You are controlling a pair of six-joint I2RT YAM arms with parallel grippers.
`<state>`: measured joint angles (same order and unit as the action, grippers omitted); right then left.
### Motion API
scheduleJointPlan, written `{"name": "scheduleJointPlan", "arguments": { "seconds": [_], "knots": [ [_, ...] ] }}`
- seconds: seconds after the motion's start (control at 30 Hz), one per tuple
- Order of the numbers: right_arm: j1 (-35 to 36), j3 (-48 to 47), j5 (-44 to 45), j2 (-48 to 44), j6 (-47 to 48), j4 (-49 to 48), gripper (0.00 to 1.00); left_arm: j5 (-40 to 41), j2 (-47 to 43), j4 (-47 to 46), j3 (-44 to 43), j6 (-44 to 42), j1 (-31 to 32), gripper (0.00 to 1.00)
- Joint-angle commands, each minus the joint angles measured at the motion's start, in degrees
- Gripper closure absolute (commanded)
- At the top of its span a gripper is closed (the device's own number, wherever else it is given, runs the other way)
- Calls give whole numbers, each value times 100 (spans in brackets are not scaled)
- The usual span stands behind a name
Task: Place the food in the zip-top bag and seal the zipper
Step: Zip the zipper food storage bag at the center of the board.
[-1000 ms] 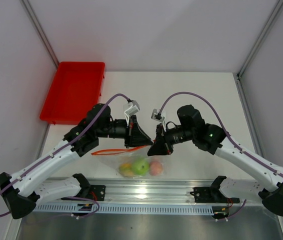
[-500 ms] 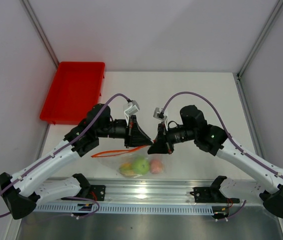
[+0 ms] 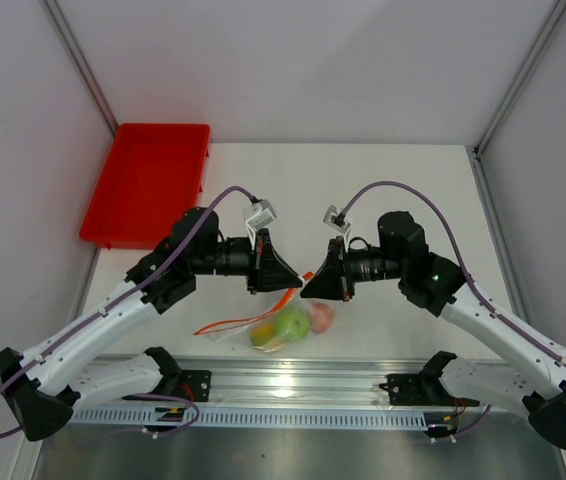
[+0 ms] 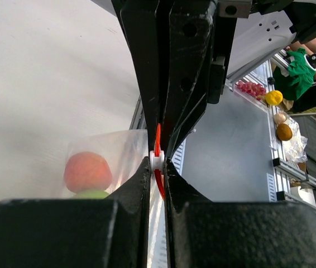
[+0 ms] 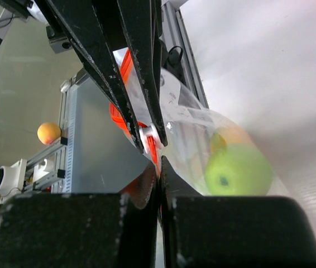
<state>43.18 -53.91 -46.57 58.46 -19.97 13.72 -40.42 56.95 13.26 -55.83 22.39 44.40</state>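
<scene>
The zip-top bag hangs between my two grippers, just above the table. It holds the green fruit, the pinkish-orange fruit and the yellow-orange fruit. The orange-red zipper slants down to the left. My left gripper is shut on the zipper's white slider. My right gripper is shut on the zipper strip right beside the slider. The right wrist view shows the green fruit and the yellow-orange fruit inside the bag. The left wrist view shows the pinkish fruit.
A red rectangular tray sits at the far left of the table. An aluminium rail runs along the near edge between the arm bases. Grey walls stand on both sides.
The bag has risen slightly and tilted, and the zipper strip now slants down-left. The right arm has risen slightly and turned a little. Both grippers stay shut at the same spot.
</scene>
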Motion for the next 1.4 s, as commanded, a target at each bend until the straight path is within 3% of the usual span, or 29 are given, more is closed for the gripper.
{"name": "scheduleJointPlan", "arguments": {
  "seconds": [0.0,1.03,1.37],
  "knots": [
    [-134,3,226,-247,-200,-519,100,-45,-175,362,99,-156,-54,100],
    [-688,117,446,-256,-455,-423,100,210,-755,634,433,46,-72,99],
    [-1347,346,666,-256,-877,-501,100,421,-870,889,538,-51,-72,99]
  ]
}}
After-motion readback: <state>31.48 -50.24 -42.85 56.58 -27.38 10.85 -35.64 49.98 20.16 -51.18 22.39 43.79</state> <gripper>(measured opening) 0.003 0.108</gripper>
